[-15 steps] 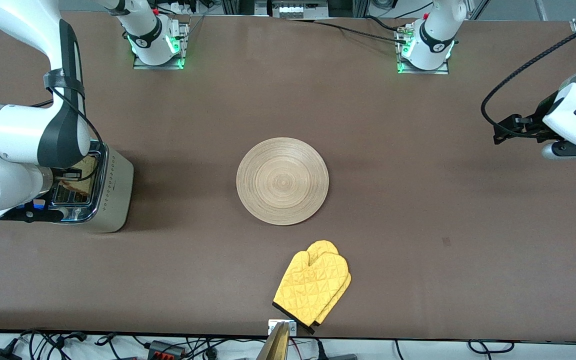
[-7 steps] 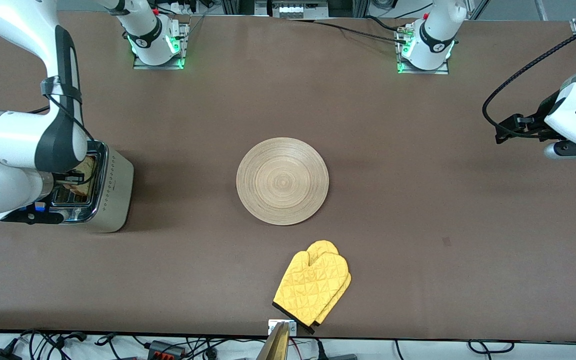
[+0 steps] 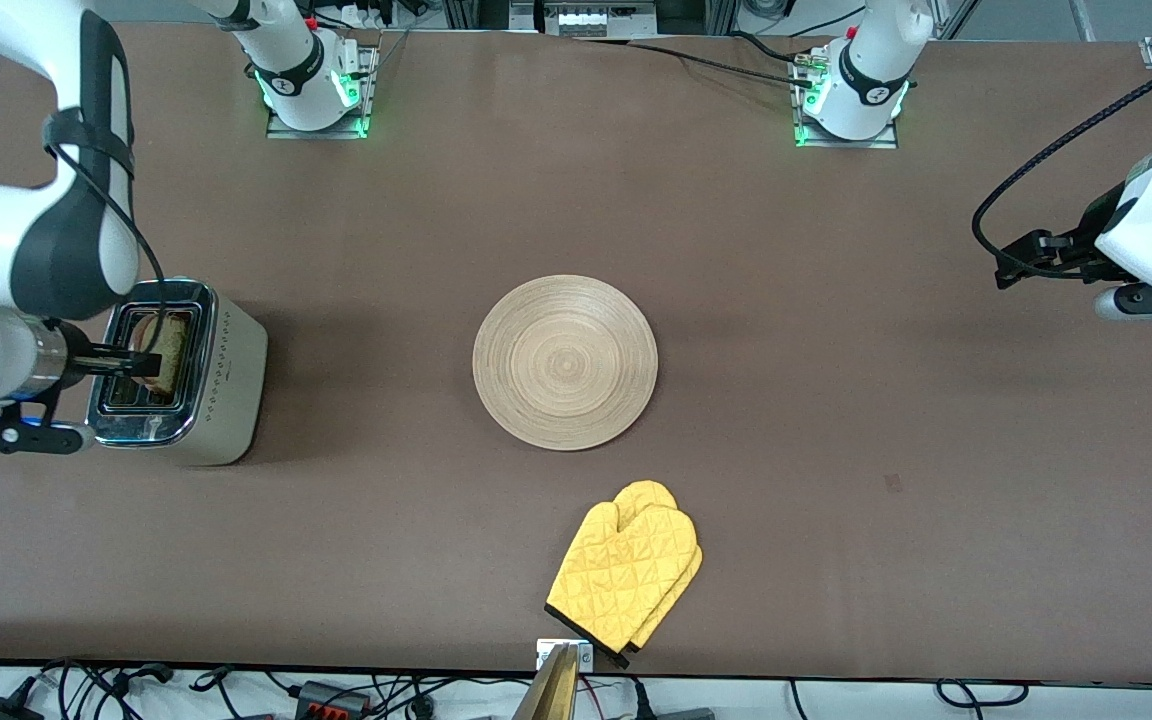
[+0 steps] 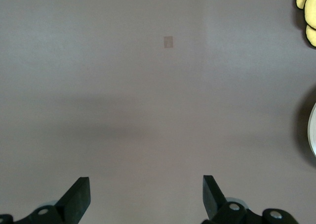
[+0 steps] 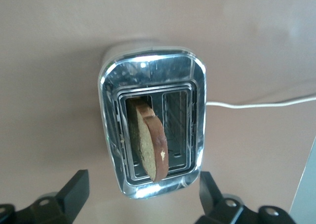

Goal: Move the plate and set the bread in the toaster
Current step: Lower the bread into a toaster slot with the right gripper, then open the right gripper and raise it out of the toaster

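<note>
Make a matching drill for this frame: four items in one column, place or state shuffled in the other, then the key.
Items
1. bread
2. plate
3. yellow oven mitt
4. left gripper

Place or state
A. bare, mid-table
B. open, over bare table at the left arm's end
C. standing in a slot of the toaster
D. flat on the table, nearer to the front camera than the plate

Pairs: 1-C, 2-A, 3-D, 4-B
</note>
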{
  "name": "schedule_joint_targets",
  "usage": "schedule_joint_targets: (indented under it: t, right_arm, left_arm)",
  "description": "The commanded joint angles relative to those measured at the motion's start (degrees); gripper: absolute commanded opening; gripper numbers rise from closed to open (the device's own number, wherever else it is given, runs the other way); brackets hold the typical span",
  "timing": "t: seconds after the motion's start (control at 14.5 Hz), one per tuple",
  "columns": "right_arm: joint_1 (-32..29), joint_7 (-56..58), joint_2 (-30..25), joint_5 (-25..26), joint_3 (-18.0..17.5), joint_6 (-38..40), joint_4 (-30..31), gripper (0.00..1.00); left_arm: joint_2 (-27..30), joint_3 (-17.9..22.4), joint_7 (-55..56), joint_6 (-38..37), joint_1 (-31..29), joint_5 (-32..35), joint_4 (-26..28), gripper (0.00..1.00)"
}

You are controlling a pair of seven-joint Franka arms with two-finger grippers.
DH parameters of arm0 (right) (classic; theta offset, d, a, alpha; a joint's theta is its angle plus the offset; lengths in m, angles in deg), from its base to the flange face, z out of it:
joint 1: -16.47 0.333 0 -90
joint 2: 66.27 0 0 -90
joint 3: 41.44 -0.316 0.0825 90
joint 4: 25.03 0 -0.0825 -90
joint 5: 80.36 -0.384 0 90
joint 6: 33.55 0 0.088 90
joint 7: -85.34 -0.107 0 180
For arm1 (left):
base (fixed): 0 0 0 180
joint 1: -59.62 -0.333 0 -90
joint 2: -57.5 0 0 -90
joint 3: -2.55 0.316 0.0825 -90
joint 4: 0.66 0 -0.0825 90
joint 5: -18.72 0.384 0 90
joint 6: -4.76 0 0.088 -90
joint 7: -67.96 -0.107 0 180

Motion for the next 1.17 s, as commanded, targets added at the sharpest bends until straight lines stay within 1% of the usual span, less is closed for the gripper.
schedule_joint_targets:
  t: [0.0,0.14,0.28,0.41,0.48,0.76,0.96,1.1]
  right_arm:
    - [-0.4,-1.0,-0.7,-2.0,-0.3,0.3,-2.8,1.0]
    - [-0.6,-1.0,-1.1,-6.6,0.3,0.2,-2.9,1.0]
    - [-0.6,-1.3,-2.2,-9.5,0.3,-0.2,-2.9,1.0]
    - [-1.3,-0.4,-2.2,-15.0,0.5,-0.5,-2.9,1.0]
    - [-1.6,0.5,-2.3,-16.4,0.3,-0.1,-2.9,1.0]
    - [-0.8,1.2,-3.2,-16.2,-0.1,-0.6,-2.6,1.0]
    - [-1.4,1.5,-3.4,-16.3,0.0,-1.0,-2.6,1.0]
    - [-2.5,1.5,-4.4,-16.3,-0.3,-0.9,-2.6,1.0]
  left_arm:
    - [0.5,0.5,-0.8,-0.5,0.1,-1.1,0.2,1.0]
    - [0.5,0.4,-0.8,-0.5,0.2,-1.1,0.2,1.0]
    - [0.5,0.4,-0.8,-0.6,0.2,-1.1,0.2,1.0]
    - [0.5,0.4,-0.8,-0.6,0.1,-1.1,0.2,1.0]
    - [0.5,0.4,-0.8,-0.6,0.1,-1.1,0.2,1.0]
    - [0.5,0.4,-0.8,-0.6,0.1,-1.1,0.2,1.0]
    - [0.5,0.4,-0.8,-0.6,0.1,-1.1,0.2,1.0]
    - [0.5,0.4,-0.8,-0.6,0.1,-1.1,0.2,1.0]
